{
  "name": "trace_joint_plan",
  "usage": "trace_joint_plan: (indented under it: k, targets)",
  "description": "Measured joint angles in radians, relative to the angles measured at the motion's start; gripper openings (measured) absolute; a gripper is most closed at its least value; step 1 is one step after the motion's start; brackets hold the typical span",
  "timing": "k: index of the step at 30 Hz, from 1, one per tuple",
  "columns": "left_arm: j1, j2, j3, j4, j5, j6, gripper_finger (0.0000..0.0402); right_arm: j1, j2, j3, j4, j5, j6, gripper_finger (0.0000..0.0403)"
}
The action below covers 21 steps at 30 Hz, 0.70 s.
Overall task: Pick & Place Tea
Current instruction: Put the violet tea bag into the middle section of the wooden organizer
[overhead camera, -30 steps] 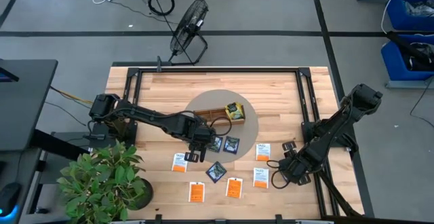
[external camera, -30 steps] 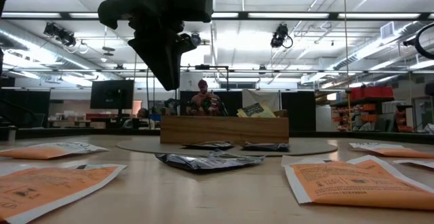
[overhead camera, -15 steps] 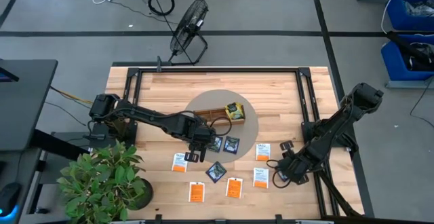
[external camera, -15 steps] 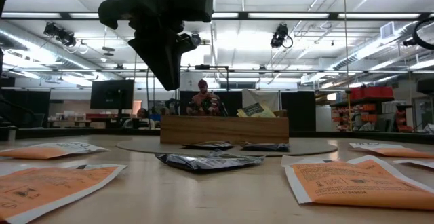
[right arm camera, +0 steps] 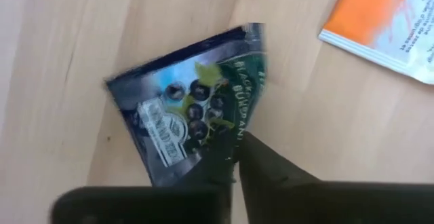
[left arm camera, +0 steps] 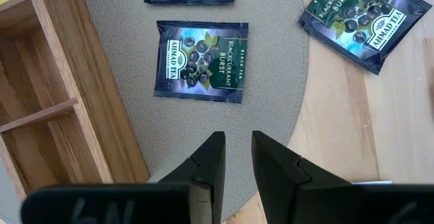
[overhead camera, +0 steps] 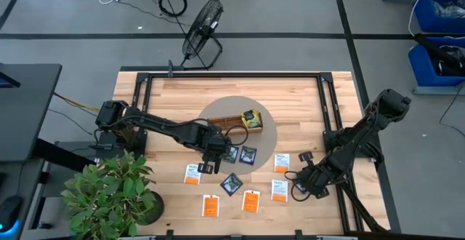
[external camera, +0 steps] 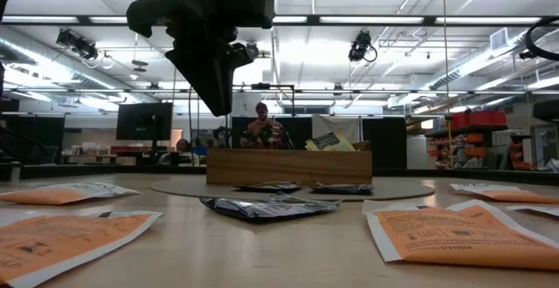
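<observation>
**Right gripper closing on a blackcurrant packet, pick under way**

The right gripper (overhead camera: 298, 185) is sitting at about 4 o'clock on the tabletop (overhead camera: 167, 102). Its fingers were clearly apart a second ago and are now meeting on the near edge of a dark Blackcurrant Burst tea packet (right arm camera: 186, 108). That looks like a pinch on the foil edge. The packet is still lying low on the wood, so I'm reading this as grasp made, lift not started. The left gripper (left arm camera: 234, 159) hasn't moved: it is hanging over the 7 to 8 o'clock rim of the round grey mat (overhead camera: 218, 116), fingers a narrow gap apart and holding nothing. The wooden tray (overhead camera: 234, 124) at mat centre is carrying one yellow-green packet (overhead camera: 251, 118). The other packets are still lying loose around 5 to 7 o'clock.
</observation>
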Motion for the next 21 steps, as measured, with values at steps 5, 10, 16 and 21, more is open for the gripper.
trace_joint_plan:
  k: [5,10,16,21]
  targets:
    - [0.000,0.000,0.000,0.006,0.000,0.000,0.0078,-0.009,0.005,0.094,-0.192,0.124,0.050,0.0005]
    - [0.000,0.000,0.000,0.029,-0.001,0.000,0.0078,-0.029,0.003,0.191,-0.333,0.267,0.104,0.0002]
    - [0.006,0.000,0.000,0.072,-0.008,-0.024,0.0078,-0.075,0.002,0.265,-0.342,0.519,0.095,0.0001]
    - [0.016,0.001,0.000,0.178,-0.055,0.000,0.0078,-0.147,0.001,0.285,-0.266,0.664,-0.001,0.0001]
